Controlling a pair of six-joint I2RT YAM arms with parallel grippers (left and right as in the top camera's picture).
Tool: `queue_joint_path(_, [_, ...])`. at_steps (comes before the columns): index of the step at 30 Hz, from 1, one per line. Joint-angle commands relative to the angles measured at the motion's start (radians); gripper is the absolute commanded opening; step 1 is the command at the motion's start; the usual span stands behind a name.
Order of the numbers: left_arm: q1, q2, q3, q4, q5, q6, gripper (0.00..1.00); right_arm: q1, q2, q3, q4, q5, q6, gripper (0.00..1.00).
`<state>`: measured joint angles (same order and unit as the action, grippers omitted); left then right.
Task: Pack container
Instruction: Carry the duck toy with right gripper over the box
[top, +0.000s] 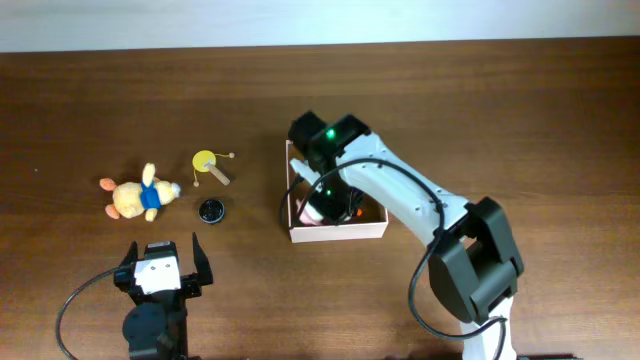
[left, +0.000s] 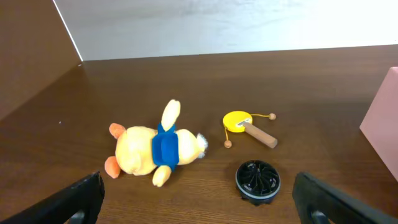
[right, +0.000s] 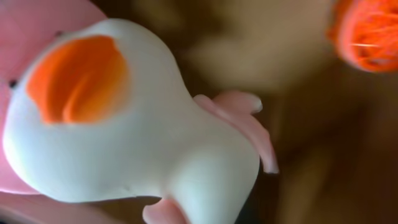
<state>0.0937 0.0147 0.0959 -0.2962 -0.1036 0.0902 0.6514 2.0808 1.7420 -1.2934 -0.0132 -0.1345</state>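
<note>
R claw (top: 325, 205) inside container (top: 340, 233), close over white duck toy (right: 124, 130)

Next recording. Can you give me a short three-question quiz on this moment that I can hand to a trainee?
1. Multiple choice: which arm reaches into the container? A) the left one B) the right one C) neither
2. Count: how many loose items lie on the table to the left of the container in the overhead view?
3. True or false: the left gripper is open and holds nothing.

Key
1. B. The right arm bends down into the container.
2. Three: the plush toy, the yellow toy drum and the black round piece.
3. True.
</note>
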Motion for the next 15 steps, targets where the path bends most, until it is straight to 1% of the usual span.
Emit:
queue_joint_path(1, [0.001,-0.008,-0.004,-0.001,0.011,0.016,0.99,0.01,-0.014,-0.089,0.045,-0.034,0.008,0.04])
queue_joint_path(6, [0.001,-0.008,-0.004,-0.001,0.011,0.016,0.99,0.01,-0.014,-0.169,0.095,-0.036,0.012,0.04])
queue_joint_path(11, [0.001,-0.008,-0.004,-0.001,0.01,0.016,0.99,0.01,-0.014,-0.172,0.107,-0.035,0.011,0.04])
queue_joint_path(13, [0.001,-0.008,-0.004,-0.001,0.011,0.016,0.99,0.01,-0.014,-0.172,0.114,-0.035,0.011,0.14])
queue_joint_path(14, [0.001,-0.008,-0.004,-0.001,0.01,0.016,0.99,0.01,-0.014,-0.172,0.117,-0.034,0.011,0.18])
queue_joint_path(15, [0.001,-0.008,-0.004,-0.001,0.011,0.016,0.99,0.01,-0.014,-0.17,0.119,-0.032,0.011,0.24])
